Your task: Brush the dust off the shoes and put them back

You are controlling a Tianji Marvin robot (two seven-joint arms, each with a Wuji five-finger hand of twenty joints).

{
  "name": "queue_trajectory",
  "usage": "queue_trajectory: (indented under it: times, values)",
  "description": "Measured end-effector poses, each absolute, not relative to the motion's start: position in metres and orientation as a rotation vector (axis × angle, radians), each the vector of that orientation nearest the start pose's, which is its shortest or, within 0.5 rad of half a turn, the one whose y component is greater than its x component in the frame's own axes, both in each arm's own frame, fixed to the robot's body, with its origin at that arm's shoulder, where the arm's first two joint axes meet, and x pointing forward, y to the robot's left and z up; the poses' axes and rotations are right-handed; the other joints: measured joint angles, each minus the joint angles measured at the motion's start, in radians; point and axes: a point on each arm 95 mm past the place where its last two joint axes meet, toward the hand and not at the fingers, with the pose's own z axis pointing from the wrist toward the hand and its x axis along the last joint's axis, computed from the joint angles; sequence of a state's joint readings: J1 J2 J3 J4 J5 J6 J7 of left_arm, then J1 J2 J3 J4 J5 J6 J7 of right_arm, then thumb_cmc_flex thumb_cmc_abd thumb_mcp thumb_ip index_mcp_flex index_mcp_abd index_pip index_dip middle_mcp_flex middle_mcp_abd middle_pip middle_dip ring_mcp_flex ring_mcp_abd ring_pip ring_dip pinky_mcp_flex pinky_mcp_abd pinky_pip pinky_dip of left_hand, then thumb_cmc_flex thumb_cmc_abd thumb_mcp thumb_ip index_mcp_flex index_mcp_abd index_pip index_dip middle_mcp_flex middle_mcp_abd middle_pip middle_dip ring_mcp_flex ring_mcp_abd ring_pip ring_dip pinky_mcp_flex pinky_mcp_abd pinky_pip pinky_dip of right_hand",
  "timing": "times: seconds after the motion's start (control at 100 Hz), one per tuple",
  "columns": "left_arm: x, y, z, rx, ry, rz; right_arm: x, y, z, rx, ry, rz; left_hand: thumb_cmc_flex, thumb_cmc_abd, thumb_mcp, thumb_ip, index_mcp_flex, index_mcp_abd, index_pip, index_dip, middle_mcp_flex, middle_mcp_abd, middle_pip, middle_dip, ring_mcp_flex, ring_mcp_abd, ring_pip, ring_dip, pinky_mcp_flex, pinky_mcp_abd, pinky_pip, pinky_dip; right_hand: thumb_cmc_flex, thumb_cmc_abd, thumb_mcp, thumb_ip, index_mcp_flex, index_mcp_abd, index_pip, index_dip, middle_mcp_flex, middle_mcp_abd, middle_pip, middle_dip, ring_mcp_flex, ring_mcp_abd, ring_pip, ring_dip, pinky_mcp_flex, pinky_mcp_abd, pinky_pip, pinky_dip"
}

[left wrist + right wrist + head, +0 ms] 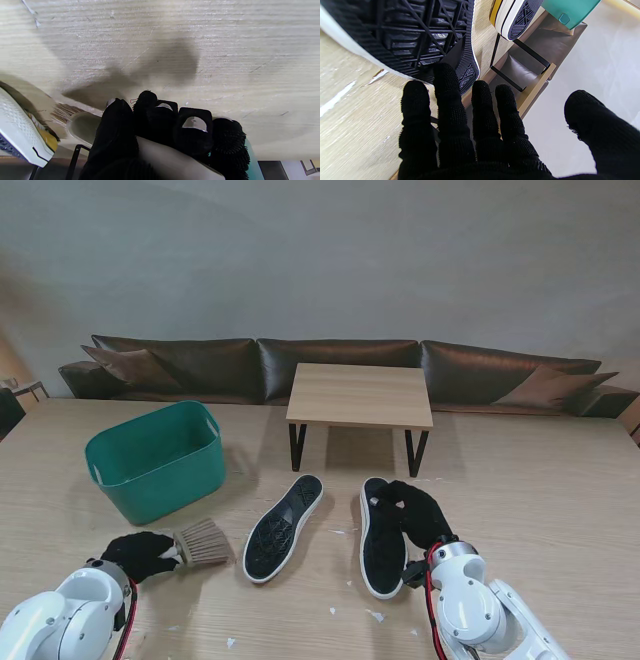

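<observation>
Two black sneakers with white edges lie sole-up on the table, one point(285, 527) in the middle and one point(382, 540) to its right. My right hand point(420, 515) in its black glove is over the right shoe's far half. Its fingers point(450, 105) are stretched out and spread, tips at the ribbed sole point(407, 37), thumb held apart, gripping nothing. My left hand point(138, 555) is curled around the handle of a pale-bristled brush point(205, 542), left of the middle shoe and apart from it. In the left wrist view the closed hand point(162, 130) hides most of the brush point(80, 123).
A green plastic basket point(155, 460) stands at the far left. A low wooden shelf on black legs point(360, 395) stands behind the shoes, with a brown sofa point(330, 365) beyond it. Small white scraps point(375, 615) lie on the table nearer to me.
</observation>
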State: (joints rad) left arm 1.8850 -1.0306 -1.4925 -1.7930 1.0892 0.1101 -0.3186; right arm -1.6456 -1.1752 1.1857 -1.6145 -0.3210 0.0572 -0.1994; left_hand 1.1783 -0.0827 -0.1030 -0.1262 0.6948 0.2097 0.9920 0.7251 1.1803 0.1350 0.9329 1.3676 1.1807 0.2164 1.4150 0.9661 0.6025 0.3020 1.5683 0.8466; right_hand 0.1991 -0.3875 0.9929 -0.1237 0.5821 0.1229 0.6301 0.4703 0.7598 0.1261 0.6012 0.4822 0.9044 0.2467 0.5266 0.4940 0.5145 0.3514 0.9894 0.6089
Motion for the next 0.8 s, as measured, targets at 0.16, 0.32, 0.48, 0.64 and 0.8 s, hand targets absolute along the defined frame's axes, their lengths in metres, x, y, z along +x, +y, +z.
queue_trajectory:
  times: [0.16,0.32,0.48,0.64,0.8]
  values:
    - [0.328,0.092,-0.336,-1.44,1.628,-1.016,0.377,0.02,-0.348,-2.367,-1.1,-2.312,0.0,0.0,0.0,0.0,0.003,0.001,0.0,-0.001,0.0,0.0,0.0,0.009,0.0,0.002,0.008,0.0,0.006,0.001,0.001,0.001,0.0,0.0,0.0,0.0,0.0,0.0,0.0,0.0,-0.006,0.0,0.002,0.0,0.0,0.0,0.0,0.0,0.0,0.0,0.0,0.0]
    - [0.332,0.082,-0.32,-1.377,1.647,-1.084,0.378,0.02,-0.348,-2.366,-1.095,-2.329,0.0,0.0,0.0,0.0,0.003,0.001,0.0,-0.001,0.0,0.0,0.0,0.01,0.001,0.003,0.01,0.0,0.007,0.003,0.001,0.001,0.0,0.0,0.0,0.0,0.0,0.0,0.0,0.0,-0.012,0.0,0.005,0.0,-0.001,0.0,0.0,0.0,0.0,0.0,0.0,0.0]
    - [0.345,0.065,-0.304,-1.325,1.666,-1.16,0.378,0.019,-0.347,-2.36,-1.089,-2.347,0.0,0.0,0.0,0.0,0.004,0.002,0.0,-0.001,0.0,0.0,0.0,0.011,0.001,0.004,0.012,0.0,0.008,0.007,0.003,0.002,0.0,0.0,0.0,0.0,0.0,0.0,0.001,0.0,-0.012,0.0,0.005,0.0,-0.002,0.0,0.0,0.0,0.0,0.0,0.0,0.0]
    - [0.358,0.046,-0.291,-1.279,1.693,-1.239,0.379,0.018,-0.346,-2.358,-1.078,-2.359,0.0,0.0,0.0,0.0,0.004,0.003,0.0,0.0,0.0,0.0,0.0,0.011,0.001,0.004,0.018,0.0,0.008,0.007,0.009,0.002,0.0,0.0,0.0,0.0,0.0,0.0,0.002,0.0,-0.012,0.0,0.005,0.0,-0.002,0.0,0.0,0.0,0.0,0.0,0.0,0.0]
    - [0.371,0.027,-0.284,-1.242,1.697,-1.311,0.38,0.018,-0.344,-2.363,-1.07,-2.364,0.0,0.0,0.0,0.0,0.004,0.004,0.0,0.0,0.0,0.0,0.0,0.012,0.001,0.004,0.02,0.0,0.01,0.008,0.01,0.002,0.0,0.0,0.0,0.0,0.0,0.0,0.003,0.0,-0.012,0.0,0.005,0.0,-0.002,0.0,0.0,0.0,0.0,0.0,0.0,0.0]
